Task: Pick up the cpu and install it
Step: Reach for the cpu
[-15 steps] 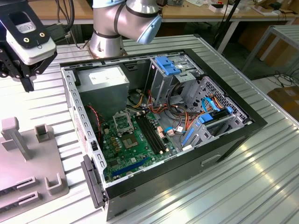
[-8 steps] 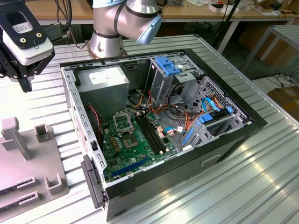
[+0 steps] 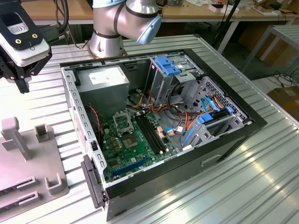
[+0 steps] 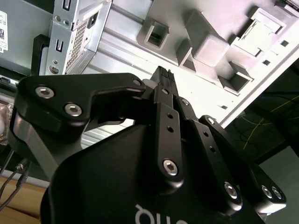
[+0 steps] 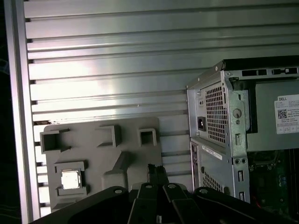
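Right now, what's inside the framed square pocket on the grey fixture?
The cpu lies flat in that pocket of the grey fixture, silver face up. It hides the pocket floor and its own underside.

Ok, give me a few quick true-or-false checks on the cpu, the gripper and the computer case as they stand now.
1. The pale silver-grey square cpu lies in a pocket of the grey plastic fixture tray. True.
2. The black gripper is clamped on the cpu. False: it hangs over the tray, shut on nothing, apart from the cpu.
3. The black computer case lies open, its green motherboard exposed. True.
4. The cpu sits in the silver-framed socket on the motherboard. False: that socket is inside the case, the cpu outside in the tray.
5. The tray stands inside the case. False: it rests on the ribbed metal table beside the case.
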